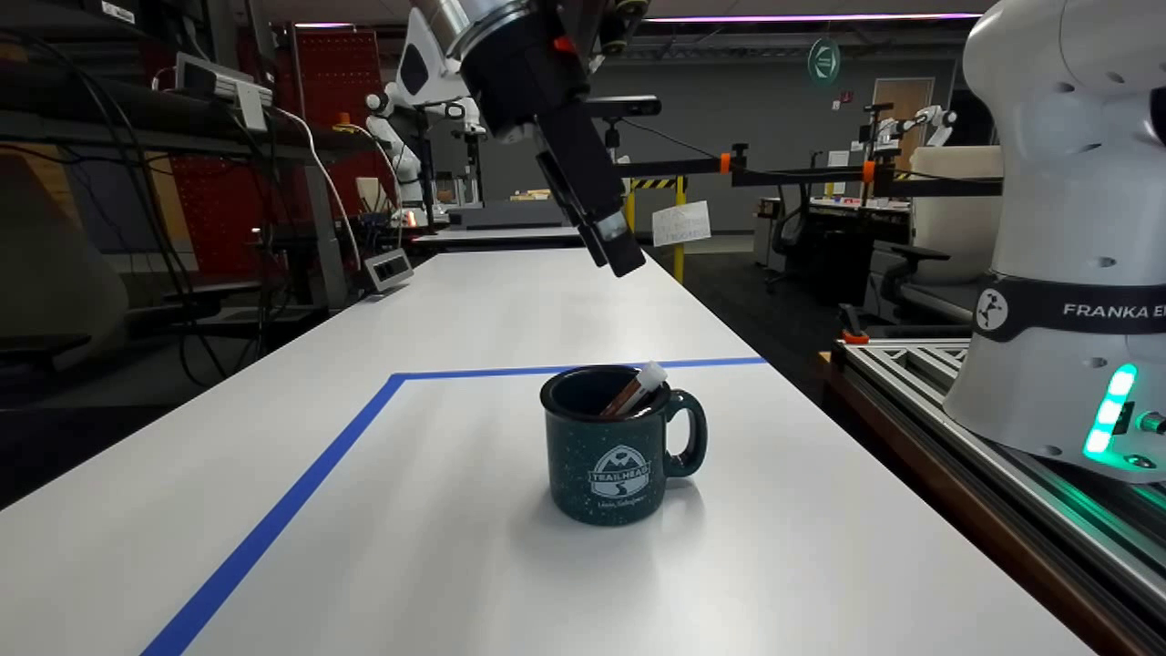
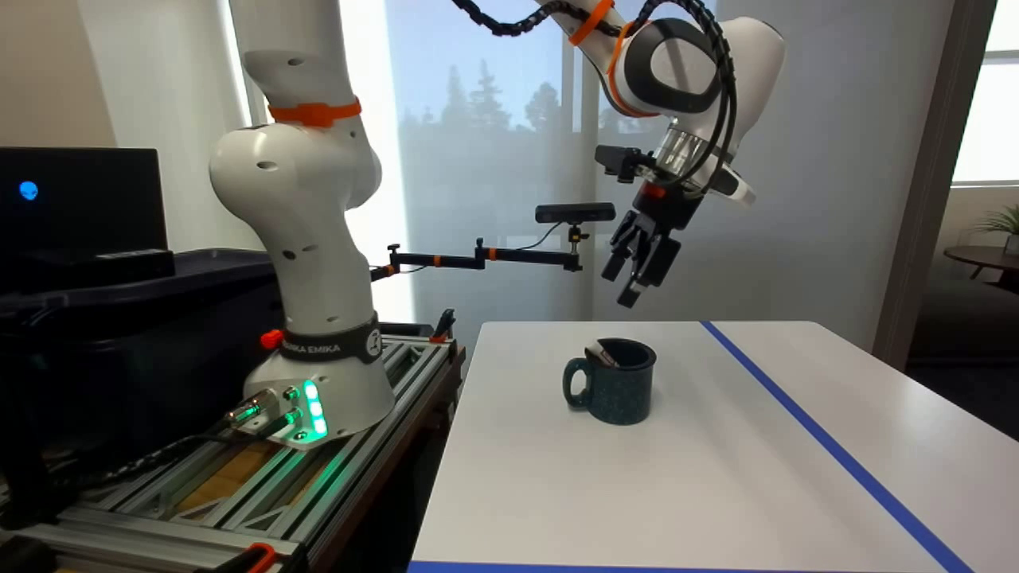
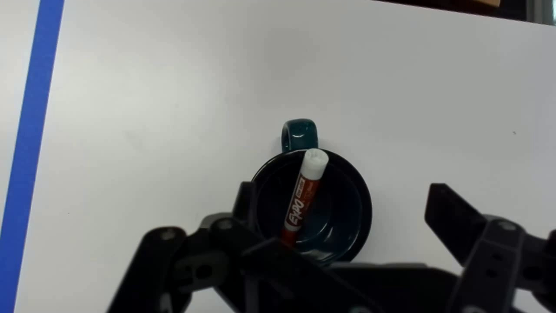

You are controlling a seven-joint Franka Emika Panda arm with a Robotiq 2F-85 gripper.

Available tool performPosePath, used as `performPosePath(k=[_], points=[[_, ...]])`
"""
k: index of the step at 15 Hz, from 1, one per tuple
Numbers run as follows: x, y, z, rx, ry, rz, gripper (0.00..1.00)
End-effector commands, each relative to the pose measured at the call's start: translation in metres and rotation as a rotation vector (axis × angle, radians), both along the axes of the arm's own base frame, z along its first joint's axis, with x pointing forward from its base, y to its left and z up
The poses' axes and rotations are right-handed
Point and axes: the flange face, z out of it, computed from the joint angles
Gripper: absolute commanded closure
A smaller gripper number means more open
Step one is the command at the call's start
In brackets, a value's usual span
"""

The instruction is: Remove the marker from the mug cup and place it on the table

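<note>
A robot arm [image 2: 677, 72] bends down over a table [image 1: 364, 565], gripper [image 3: 342, 191] tilted, fingers [image 3: 454, 221] spread apart; below them stands a mug [image 1: 574, 456] with a marker [image 3: 302, 198] leaning inside.

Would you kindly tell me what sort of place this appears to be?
Most likely a robotics lab: a white Franka arm stands beside the table, blue tape lines run across it, and what looks like another robot arm shows farther back in an exterior view.
</note>
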Motion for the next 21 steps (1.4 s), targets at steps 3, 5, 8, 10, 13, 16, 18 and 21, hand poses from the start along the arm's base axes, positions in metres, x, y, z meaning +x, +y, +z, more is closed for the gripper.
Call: performPosePath(k=[3, 5, 8, 10, 13, 16, 18, 21], points=[[0.013, 0.004, -0.016, -0.02, 0.027, 0.025, 0.0], [0.018, 0.005, -0.023, -0.03, 0.032, 0.034, 0.0], [0.027, 0.007, -0.033, -0.038, 0.043, 0.051, 0.17], [0.032, 0.009, -0.041, -0.039, 0.053, 0.059, 0.3], [0.037, 0.014, -0.052, -0.037, 0.074, 0.076, 0.26], [0.041, 0.02, -0.064, -0.038, 0.095, 0.091, 0.27], [0.043, 0.025, -0.072, -0.037, 0.104, 0.101, 0.31], [0.044, 0.029, -0.082, -0.039, 0.122, 0.112, 0.41]])
